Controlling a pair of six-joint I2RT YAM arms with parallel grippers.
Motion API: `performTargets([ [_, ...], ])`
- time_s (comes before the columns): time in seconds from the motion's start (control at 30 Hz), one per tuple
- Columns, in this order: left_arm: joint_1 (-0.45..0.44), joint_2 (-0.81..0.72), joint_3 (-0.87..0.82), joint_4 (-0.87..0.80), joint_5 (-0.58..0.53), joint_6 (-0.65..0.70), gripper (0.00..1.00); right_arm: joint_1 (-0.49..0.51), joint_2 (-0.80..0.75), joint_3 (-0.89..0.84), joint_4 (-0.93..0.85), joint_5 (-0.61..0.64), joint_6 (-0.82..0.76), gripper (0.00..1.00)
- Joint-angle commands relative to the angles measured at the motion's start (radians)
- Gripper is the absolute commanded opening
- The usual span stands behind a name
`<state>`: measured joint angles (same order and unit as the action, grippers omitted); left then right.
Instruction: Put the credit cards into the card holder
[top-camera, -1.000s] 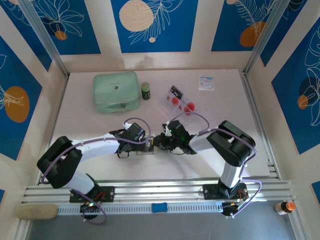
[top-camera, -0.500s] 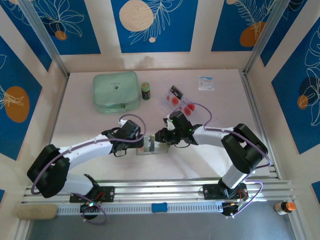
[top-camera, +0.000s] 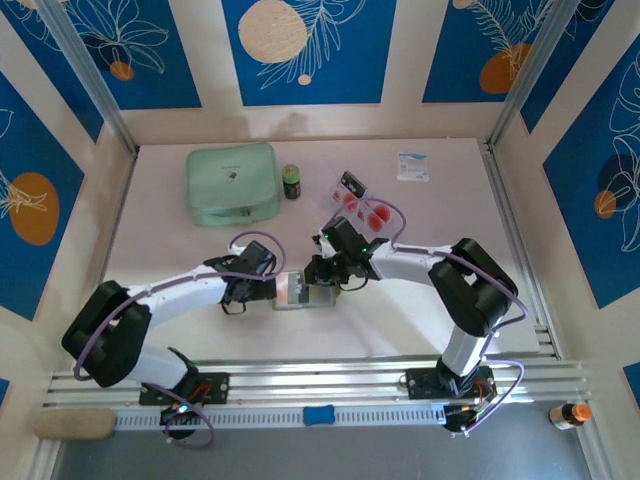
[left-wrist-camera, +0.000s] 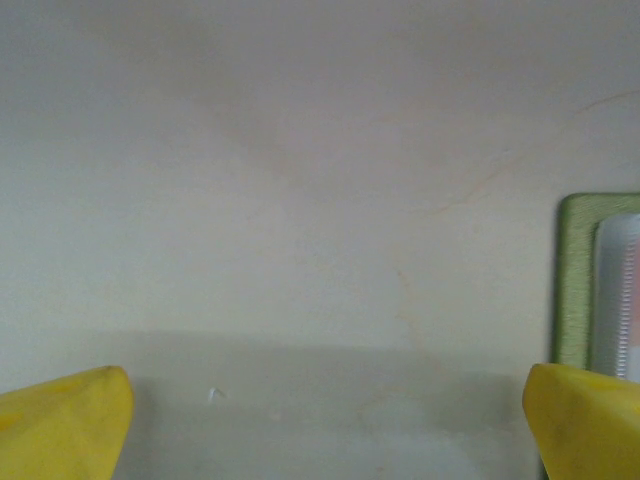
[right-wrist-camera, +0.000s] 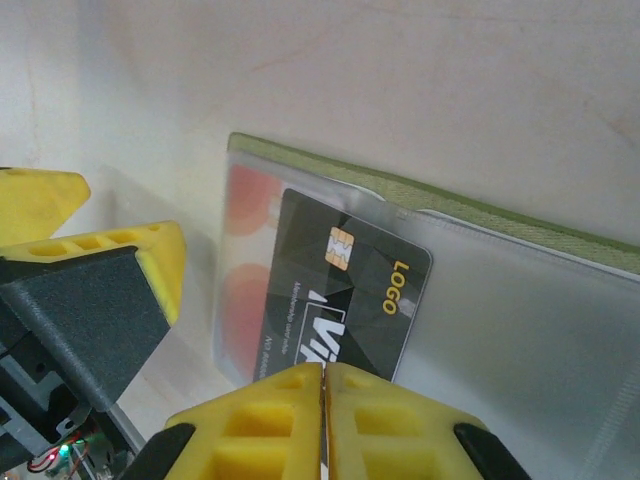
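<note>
Blue leaf-patterned wall panels surround a pale cream table

My top view is bright and even; my left wrist view is hazy, a shadow band crossing the lower table.

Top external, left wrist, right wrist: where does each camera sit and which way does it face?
Top external: above and behind, looking down on the table; both arms show.
Left wrist: low over the table, holder at frame right; open left pincer tips show.
Right wrist: close above the holder; right pincer shut and empty above a black card.
All three share the holder.
</note>
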<state>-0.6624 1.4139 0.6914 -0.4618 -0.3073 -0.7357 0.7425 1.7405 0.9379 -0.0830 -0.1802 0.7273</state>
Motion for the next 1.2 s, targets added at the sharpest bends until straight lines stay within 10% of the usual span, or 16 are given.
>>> performTargets([
  [0.0,0.012,0.028,-0.006,-0.013,-0.013,-0.004,1.0,0.012,0.03,0.039,-0.055,0.017,-0.026,0.08],
  [1.17,0.013,0.092,-0.002,0.038,0.021,0.025,1.0,0.082,0.07,0.112,-0.191,0.114,0.0,0.0],
])
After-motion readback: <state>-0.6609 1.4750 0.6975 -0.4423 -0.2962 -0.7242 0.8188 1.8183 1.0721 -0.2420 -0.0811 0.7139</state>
